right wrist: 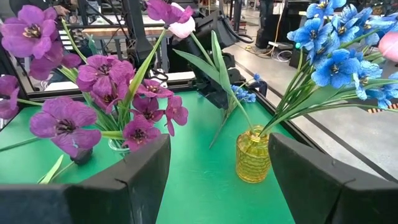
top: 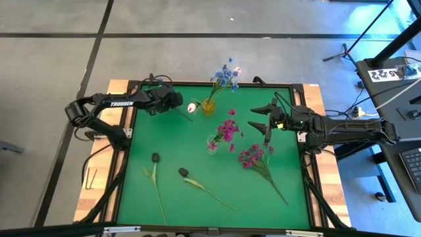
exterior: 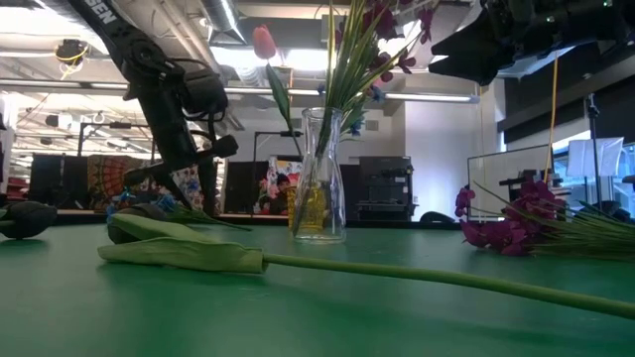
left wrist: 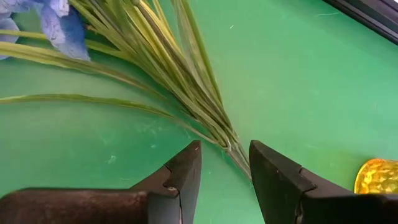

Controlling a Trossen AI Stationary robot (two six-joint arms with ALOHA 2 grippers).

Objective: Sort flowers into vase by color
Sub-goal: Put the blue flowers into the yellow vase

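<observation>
My left gripper hangs open at the far left of the green mat. In its wrist view the fingertips stand on either side of a green stem bundle. That bundle lies on the mat and carries a blue flower. A yellow vase holds blue flowers and a white-pink tulip that leans toward my left gripper. A clear vase holds magenta flowers. A magenta bunch and two dark buds lie on the mat. My right gripper hovers open, right of the vases.
The mat's raised dark frame runs close behind the yellow vase. The two vases stand close together mid-table. Long stems of the lying flowers reach toward the near edge. Bare mat shows at the near left and far right.
</observation>
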